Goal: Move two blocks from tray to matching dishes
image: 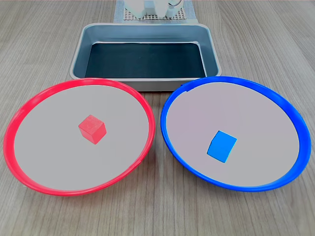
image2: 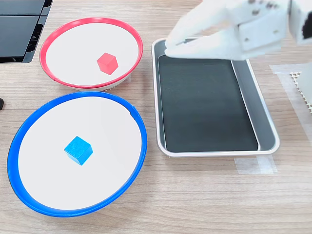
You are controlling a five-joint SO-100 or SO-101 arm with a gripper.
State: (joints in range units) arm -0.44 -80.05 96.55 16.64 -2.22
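Overhead, the white claw point(image2: 171, 45) hangs above the far end of the tray point(image2: 269, 127) in the second exterior view, its two tapered fingers point(image2: 195, 22) drawn nearly together at the tips and gripping nothing. Beneath it the silver-grey metal tray, rounded at the corners, shows only its dark black floor. To the second exterior view's left sit two broad, shallow dishes with pale centres. A small bright red cube point(image2: 107, 63) rests near the middle of the red-rimmed dish point(image2: 53, 39); a bright blue cube point(image2: 78, 150) of like size rests near the middle of the blue-rimmed dish point(image2: 19, 131). In the first exterior view the two dishes lie side by side in front of the tray, rims just apart, on the wood-grain bench point(image2: 204, 195).
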